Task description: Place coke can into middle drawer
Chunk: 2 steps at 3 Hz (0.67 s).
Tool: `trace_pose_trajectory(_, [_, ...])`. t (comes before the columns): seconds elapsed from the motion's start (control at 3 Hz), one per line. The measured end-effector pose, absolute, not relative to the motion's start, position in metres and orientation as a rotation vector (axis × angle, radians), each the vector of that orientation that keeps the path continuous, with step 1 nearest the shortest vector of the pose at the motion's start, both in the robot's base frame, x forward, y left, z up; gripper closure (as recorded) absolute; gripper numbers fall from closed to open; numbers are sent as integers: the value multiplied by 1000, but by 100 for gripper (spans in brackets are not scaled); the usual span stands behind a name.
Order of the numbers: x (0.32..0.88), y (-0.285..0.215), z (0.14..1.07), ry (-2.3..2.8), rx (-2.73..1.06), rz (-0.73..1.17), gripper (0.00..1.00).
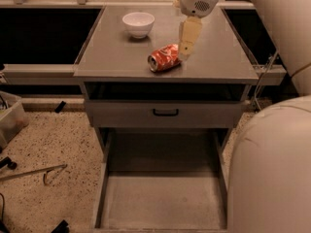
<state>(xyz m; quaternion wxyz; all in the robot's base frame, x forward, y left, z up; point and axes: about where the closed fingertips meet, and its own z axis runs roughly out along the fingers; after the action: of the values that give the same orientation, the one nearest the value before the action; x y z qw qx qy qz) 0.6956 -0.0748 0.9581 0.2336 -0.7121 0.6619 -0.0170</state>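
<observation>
Inspecting the station, we found the cabinet top carrying everything loose. Below it the middle drawer stood pulled out, its floor bare, beneath the closed drawer front. The gripper hung well above the top's right half, its tip seen just at the can's right end. Whether it was spread or closed we could not tell. The white bowl sat near the back. The coke can lay on its side, dented, near the front edge. Risks, in our judgement: a glancing contact could roll the can off that edge, and its dented wall might slip from a poor grasp.
</observation>
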Motion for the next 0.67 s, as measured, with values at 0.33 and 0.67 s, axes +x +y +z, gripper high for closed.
trace_pose_trajectory(0.33, [719, -68, 942, 1795, -1961, -3, 0])
trace_pose_trajectory(0.67, [738, -69, 920, 1810, -1927, 59, 0])
